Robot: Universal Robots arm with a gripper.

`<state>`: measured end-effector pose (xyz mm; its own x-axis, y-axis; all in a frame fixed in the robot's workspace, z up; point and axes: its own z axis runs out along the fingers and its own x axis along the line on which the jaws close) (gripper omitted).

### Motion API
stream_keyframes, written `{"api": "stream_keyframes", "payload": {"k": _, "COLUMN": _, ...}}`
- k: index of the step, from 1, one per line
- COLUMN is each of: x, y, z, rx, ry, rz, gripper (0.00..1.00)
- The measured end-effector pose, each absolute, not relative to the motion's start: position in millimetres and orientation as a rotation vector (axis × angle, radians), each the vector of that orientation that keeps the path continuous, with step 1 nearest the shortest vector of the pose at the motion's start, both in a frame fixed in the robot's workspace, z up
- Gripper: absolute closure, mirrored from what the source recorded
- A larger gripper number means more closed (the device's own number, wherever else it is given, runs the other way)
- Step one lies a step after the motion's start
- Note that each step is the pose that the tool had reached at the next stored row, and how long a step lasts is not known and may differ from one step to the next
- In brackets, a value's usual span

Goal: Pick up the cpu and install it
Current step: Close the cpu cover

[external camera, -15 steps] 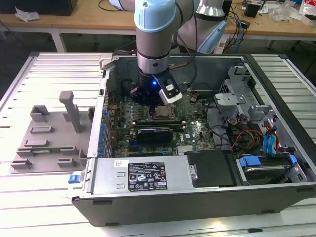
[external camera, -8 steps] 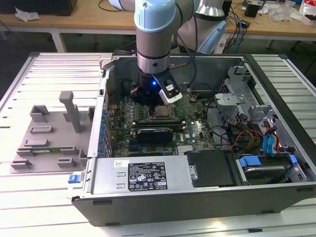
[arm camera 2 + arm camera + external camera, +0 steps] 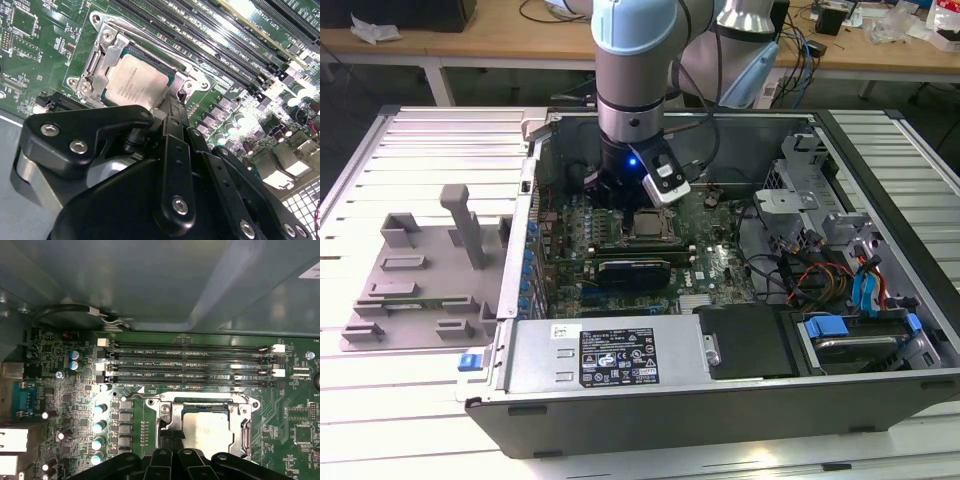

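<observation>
The cpu point(image 3: 136, 82) is a flat square chip with a silvery top. It lies inside the metal socket frame point(image 3: 106, 46) on the green motherboard. In the first wrist view the cpu point(image 3: 212, 431) sits in the frame point(image 3: 200, 402) just below the memory slots. My gripper point(image 3: 169, 107) is right at one edge of the chip, its black linkage low over the board. In the exterior view the gripper point(image 3: 642, 214) hangs inside the open computer case, directly over the cpu point(image 3: 647, 225).
A grey plastic tray point(image 3: 420, 270) with raised blocks lies on the exterior view's left, outside the case. Memory slots point(image 3: 190, 362) run beside the socket. The power supply point(image 3: 610, 355), a drive cage point(image 3: 800, 190) and blue cables point(image 3: 865, 290) crowd the case.
</observation>
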<state>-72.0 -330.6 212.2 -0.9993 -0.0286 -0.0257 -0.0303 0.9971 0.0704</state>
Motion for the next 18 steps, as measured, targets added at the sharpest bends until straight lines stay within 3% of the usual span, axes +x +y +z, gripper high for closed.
{"api": "stream_keyframes", "payload": {"k": 10, "x": -72.1, "y": -333.3, "z": 203.1, "rx": -0.046, "ry": 3.114, "rz": 0.11, "gripper": 0.89}}
{"api": "stream_keyframes", "payload": {"k": 18, "x": -72.1, "y": -333.3, "z": 224.5, "rx": -0.046, "ry": 3.114, "rz": 0.11, "gripper": 0.89}}
